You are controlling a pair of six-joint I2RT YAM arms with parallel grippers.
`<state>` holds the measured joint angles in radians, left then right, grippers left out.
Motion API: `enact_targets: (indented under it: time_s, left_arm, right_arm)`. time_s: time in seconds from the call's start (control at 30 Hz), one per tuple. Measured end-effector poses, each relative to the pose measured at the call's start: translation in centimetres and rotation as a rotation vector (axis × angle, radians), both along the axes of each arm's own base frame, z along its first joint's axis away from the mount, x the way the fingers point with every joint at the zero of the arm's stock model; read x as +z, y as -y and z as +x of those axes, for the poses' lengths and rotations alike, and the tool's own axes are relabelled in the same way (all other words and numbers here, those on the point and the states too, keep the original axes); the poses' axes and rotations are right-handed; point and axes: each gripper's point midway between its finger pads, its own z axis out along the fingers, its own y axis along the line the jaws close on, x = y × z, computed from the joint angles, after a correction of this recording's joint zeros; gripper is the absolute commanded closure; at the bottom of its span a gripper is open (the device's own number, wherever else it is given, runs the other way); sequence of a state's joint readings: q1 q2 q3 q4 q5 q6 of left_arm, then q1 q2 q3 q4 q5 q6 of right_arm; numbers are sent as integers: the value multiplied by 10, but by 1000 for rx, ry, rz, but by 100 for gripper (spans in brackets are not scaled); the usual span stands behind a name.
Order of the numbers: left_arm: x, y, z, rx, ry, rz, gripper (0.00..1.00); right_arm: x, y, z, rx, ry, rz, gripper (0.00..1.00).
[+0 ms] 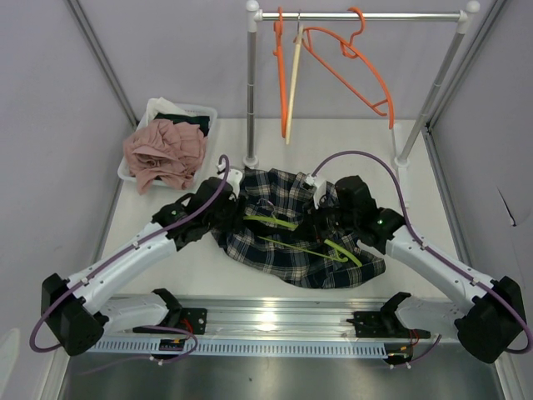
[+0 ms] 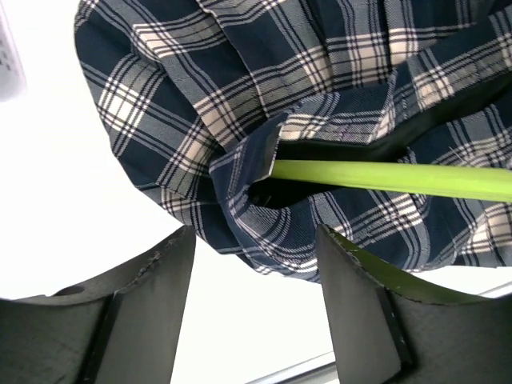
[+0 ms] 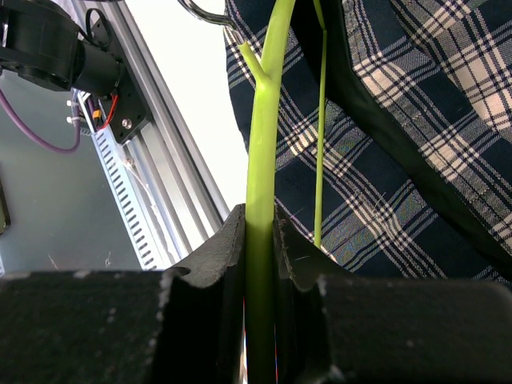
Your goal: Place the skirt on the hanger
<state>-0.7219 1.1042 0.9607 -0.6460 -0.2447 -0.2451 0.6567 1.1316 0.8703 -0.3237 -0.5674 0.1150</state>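
Observation:
A navy and white plaid skirt (image 1: 291,237) lies on the white table between both arms. A lime green hanger (image 1: 316,246) lies on and partly inside it. In the left wrist view one green arm of the hanger (image 2: 400,176) runs into a fold of the skirt (image 2: 240,104). My left gripper (image 2: 256,304) is open and empty, just beside the skirt's left edge (image 1: 225,208). My right gripper (image 3: 260,240) is shut on the green hanger's arm (image 3: 264,144), over the skirt (image 3: 416,120).
A clothes rail (image 1: 358,15) stands at the back with orange hangers (image 1: 350,62) and a wooden one (image 1: 294,79). A white basket (image 1: 150,112) with pink clothing (image 1: 166,152) sits at the back left. A metal rail (image 1: 275,321) runs along the near edge.

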Motion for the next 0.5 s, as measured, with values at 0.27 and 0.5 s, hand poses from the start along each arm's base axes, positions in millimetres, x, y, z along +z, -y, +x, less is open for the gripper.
enact_targets:
  time_s: [0.27, 0.5]
  left_arm:
    - [-8, 6, 9, -2, 1, 15, 32]
    - [-24, 7, 18, 29, -21, 56, 62]
  right_arm:
    - [1, -2, 1, 8, -1, -1, 100]
    - [3, -3, 3, 12, 4, -1, 100]
